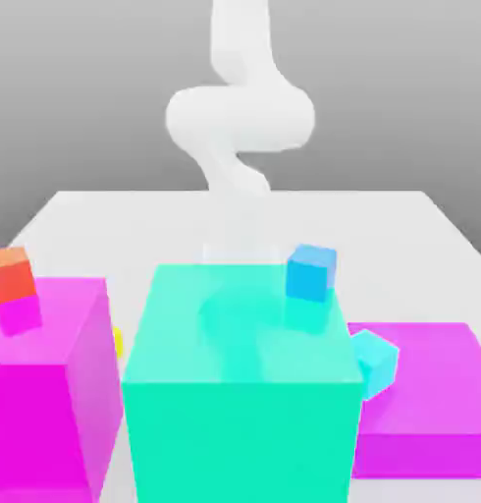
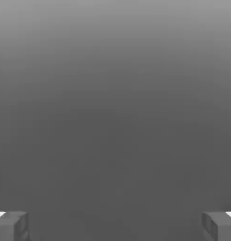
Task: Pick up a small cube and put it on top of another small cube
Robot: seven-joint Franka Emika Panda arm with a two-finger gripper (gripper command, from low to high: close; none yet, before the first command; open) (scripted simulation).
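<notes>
The claw gapes wide, fingers at opposite frame edges. The yellow cube, seemingly just a sliver, peeks between the magenta block and teal block on the table

Exterior view: central block flanked by two blocks on the table; arm behind; one small cube atop the central block.

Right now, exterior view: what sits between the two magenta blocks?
In the exterior view, the big teal block stands between the left magenta block and the flat right magenta block; a sliver of the yellow cube peeks out at its left.
</notes>
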